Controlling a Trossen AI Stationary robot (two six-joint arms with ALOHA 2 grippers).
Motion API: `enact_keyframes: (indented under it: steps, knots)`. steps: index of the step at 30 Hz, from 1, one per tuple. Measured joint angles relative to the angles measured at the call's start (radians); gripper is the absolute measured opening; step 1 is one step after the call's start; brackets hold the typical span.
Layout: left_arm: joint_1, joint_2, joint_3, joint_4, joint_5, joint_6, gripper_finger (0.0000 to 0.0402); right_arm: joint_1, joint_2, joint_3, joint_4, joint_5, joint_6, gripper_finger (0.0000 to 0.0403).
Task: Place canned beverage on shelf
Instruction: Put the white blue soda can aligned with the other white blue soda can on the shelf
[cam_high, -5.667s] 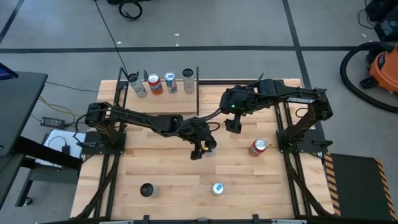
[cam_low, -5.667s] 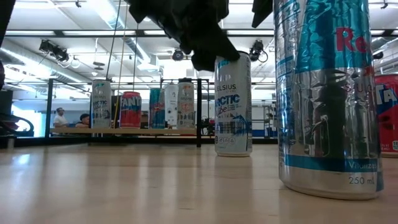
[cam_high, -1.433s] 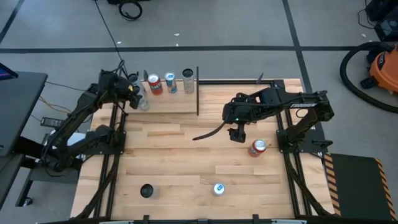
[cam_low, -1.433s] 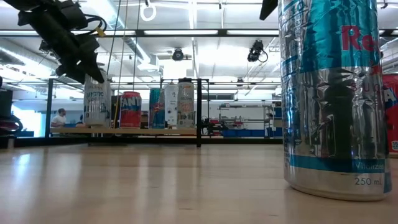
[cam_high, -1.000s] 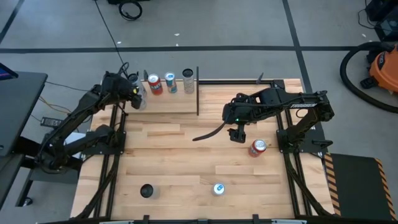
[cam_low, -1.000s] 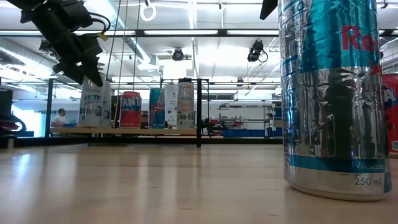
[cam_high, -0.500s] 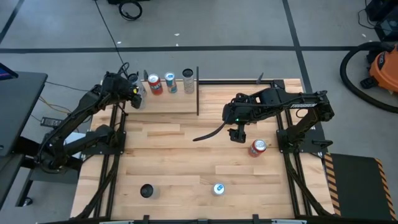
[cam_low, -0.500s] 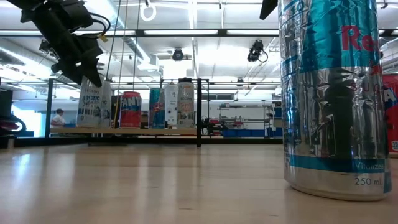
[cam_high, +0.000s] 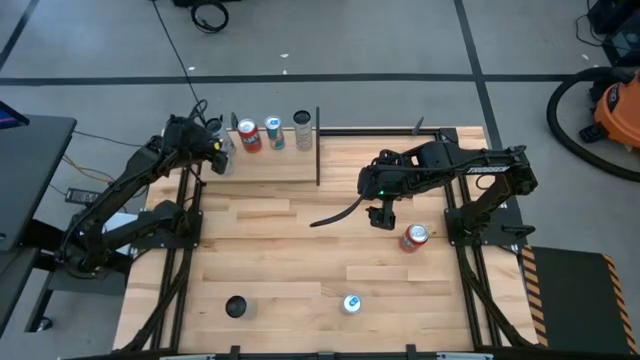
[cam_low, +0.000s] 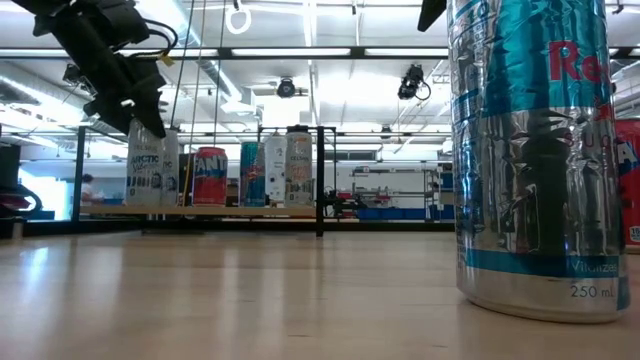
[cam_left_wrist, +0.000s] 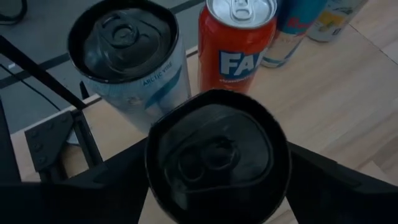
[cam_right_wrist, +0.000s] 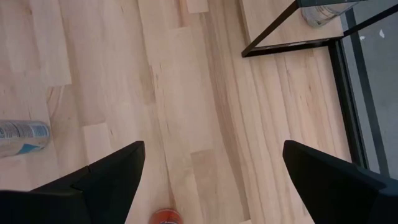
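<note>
A tall, cylindrical white aluminium can (cam_low: 145, 170) stands upright on the pale plain-wood shelf (cam_high: 270, 165), between the left hand's (cam_high: 212, 150) parted fingers. The right hand (cam_high: 380, 215) hangs wide apart over the desk (cam_high: 300, 260).

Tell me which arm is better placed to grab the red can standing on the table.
The right. Its open right gripper hangs right beside the red can, while the left gripper is over at the pale wooden shelf.
</note>
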Motion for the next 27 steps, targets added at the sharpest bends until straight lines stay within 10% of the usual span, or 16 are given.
enact_keyframes:
  steps: [27]
  knots:
    - [0.0,-0.001,0.17,-0.142,0.023,-0.148,0.0327,0.0,0.0,0.0,0.008,0.005,-0.019,0.0391]
